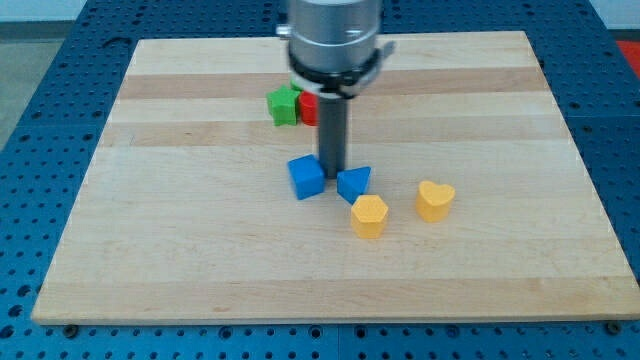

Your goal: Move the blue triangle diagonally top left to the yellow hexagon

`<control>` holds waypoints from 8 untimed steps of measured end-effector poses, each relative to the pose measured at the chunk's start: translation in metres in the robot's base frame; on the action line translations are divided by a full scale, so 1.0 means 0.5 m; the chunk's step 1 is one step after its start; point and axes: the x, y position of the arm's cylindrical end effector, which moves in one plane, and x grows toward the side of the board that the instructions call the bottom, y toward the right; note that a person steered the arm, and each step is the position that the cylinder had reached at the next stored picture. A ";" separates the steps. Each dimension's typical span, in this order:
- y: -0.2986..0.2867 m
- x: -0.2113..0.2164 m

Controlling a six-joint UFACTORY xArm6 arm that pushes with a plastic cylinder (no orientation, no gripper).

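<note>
The blue triangle lies near the board's middle, just up and left of the yellow hexagon, almost touching it. My tip stands between the blue triangle and a blue cube, close against both, at the triangle's upper left. The rod rises from there to the arm at the view's top.
A yellow heart lies right of the hexagon. A green block and a red block sit together behind the rod, toward the view's top. The wooden board sits on a blue perforated table.
</note>
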 end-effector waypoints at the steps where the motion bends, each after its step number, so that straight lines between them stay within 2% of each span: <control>1: -0.137 0.040; 2: -0.251 0.087; 3: -0.240 0.032; 4: -0.131 -0.084; 5: 0.053 -0.123; 6: 0.176 -0.098; 8: 0.193 0.018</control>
